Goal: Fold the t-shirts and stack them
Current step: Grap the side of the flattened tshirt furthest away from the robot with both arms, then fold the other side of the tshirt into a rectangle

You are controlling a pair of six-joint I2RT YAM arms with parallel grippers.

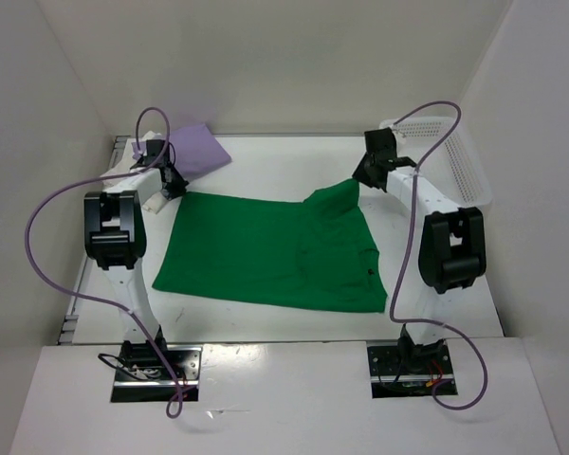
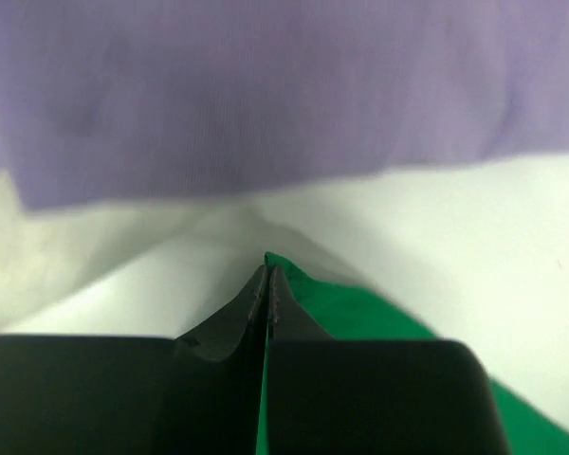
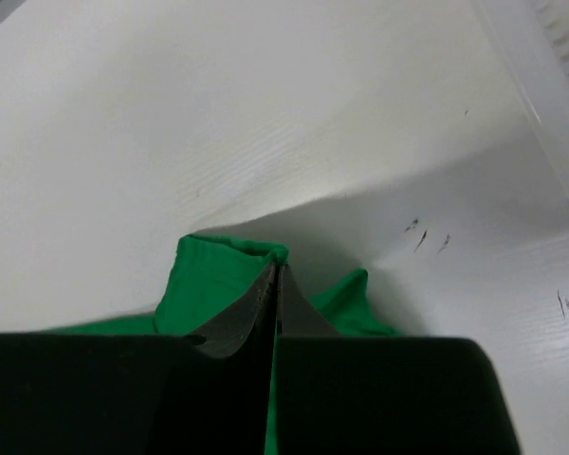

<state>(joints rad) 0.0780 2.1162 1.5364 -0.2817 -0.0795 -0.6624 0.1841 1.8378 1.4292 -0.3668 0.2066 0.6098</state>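
our left gripper (image 2: pixel 267 270) has its jaws pressed together on the far left corner of the green t-shirt (image 2: pixel 360 322), with only a thin tip of cloth showing past the fingertips. our right gripper (image 3: pixel 275 270) has its jaws pinching a bunched fold at the shirt's far right corner. the shirt lies spread on the white table (image 1: pixel 275 161), its right side doubled over and rumpled. the folded lavender t-shirt (image 1: pixel 201 150) sits just beyond the left gripper, and the white perforated basket (image 1: pixel 450 152) stands off to the right. we judge the left pinch shallow: on a lift the corner could slip out and the fold would land crooked. the right pinch may hold more than one layer and drag the doubled part along. a wide sweep on the left could also nudge the lavender shirt.
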